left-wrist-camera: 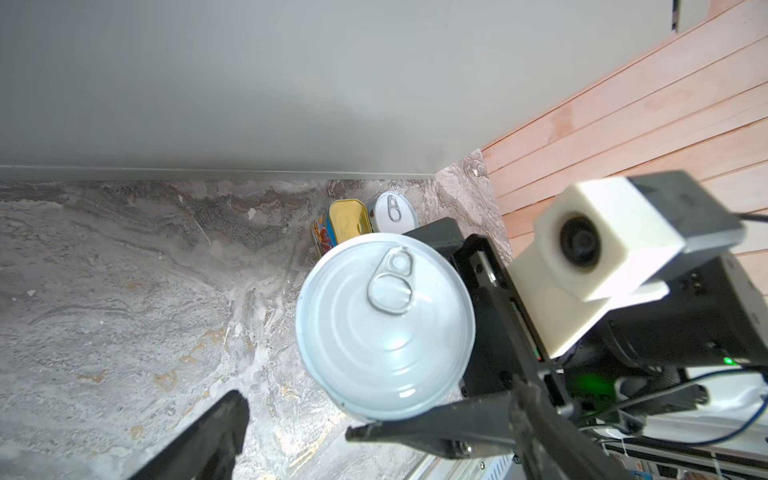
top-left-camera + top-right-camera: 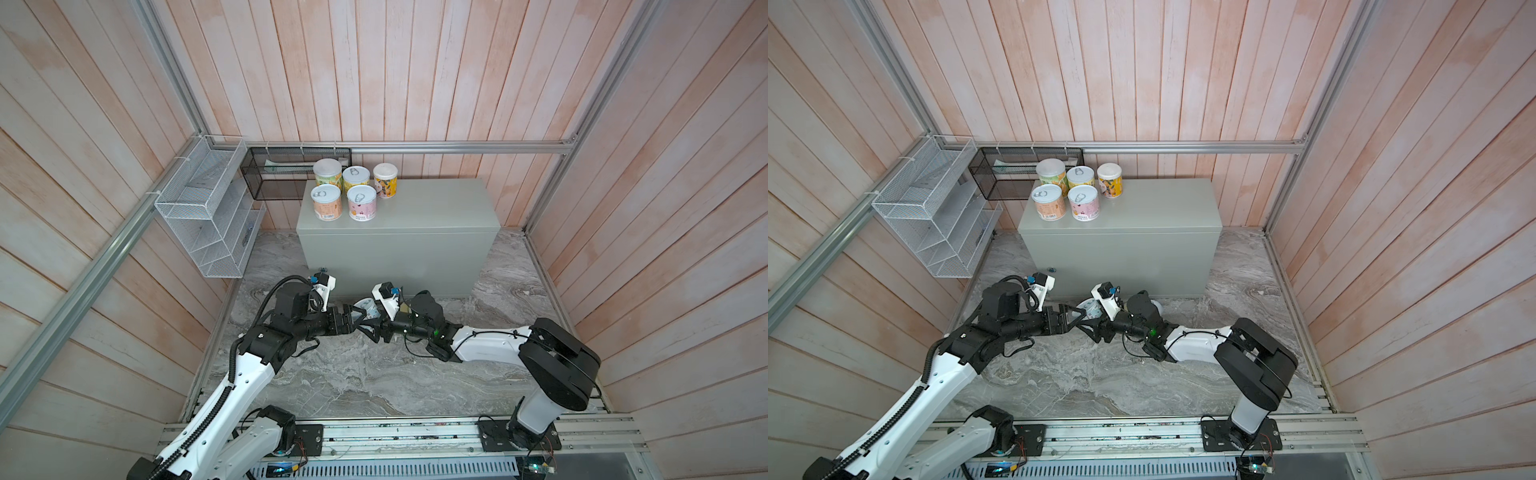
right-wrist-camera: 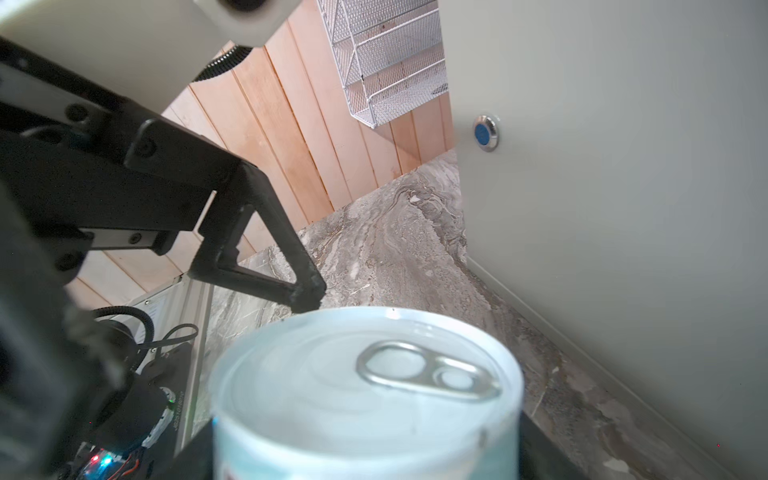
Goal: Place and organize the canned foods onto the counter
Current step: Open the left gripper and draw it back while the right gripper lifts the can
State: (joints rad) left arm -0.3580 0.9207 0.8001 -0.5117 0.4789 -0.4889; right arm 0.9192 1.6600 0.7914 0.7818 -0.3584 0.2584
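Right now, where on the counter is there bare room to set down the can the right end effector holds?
Room for the held can: the counter top is bare across its right half, from the rightmost can to the right edge, and in a strip along the front edge to the right of the pink-labelled can. The back-left corner is crowded with five cans.

Robot lab test cell, aluminium frame (image 2: pixel 457 146), plank walls (image 2: pixel 374 75), arms (image 2: pixel 490 338) on rail (image 2: pixel 395 434)
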